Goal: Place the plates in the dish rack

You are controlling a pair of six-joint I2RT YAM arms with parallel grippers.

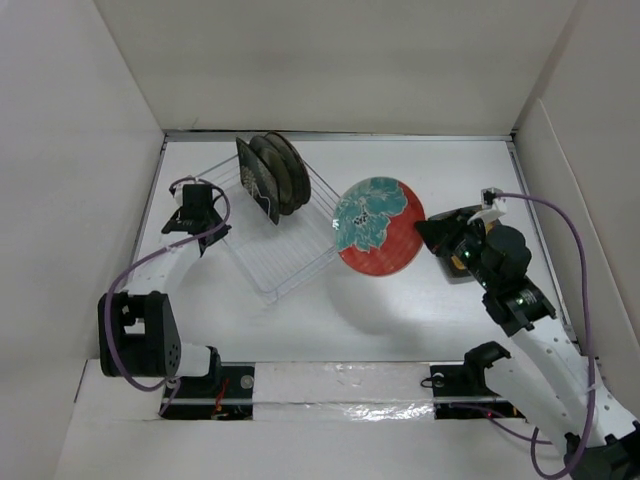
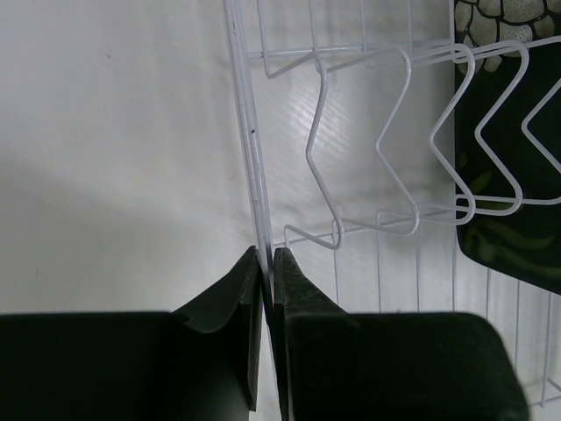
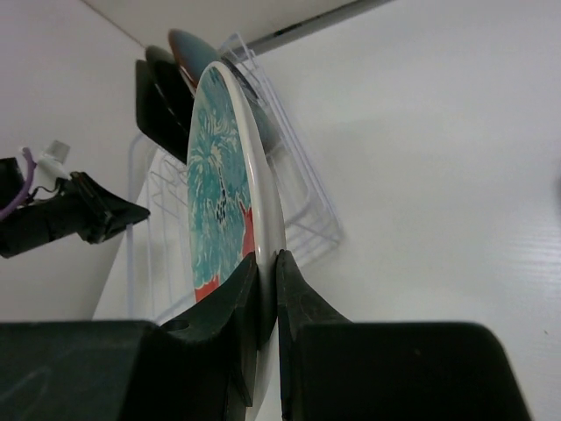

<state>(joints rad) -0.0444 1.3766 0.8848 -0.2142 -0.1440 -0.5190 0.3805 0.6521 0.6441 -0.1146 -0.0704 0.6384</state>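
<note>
The red-and-teal plate (image 1: 378, 225) hangs above the table just right of the dish rack (image 1: 290, 262), face up to the top camera. My right gripper (image 1: 432, 235) is shut on its right rim. In the right wrist view the plate (image 3: 219, 175) stands on edge, its cream rim pinched between the fingers (image 3: 302, 289). Four plates stand in the rack's far slots, a black square one (image 1: 257, 180) in front of three dark round ones (image 1: 287, 168). My left gripper (image 1: 208, 228) is shut on the rack's left rim (image 2: 250, 132), and the black square plate (image 2: 508, 175) shows at the right of its view.
White walls box in the table on the left, back and right. The rack lies at an angle, with its near wire slots (image 2: 394, 149) bare. The left arm's purple cable (image 1: 130, 280) loops beside the rack. The right arm crosses the near right corner.
</note>
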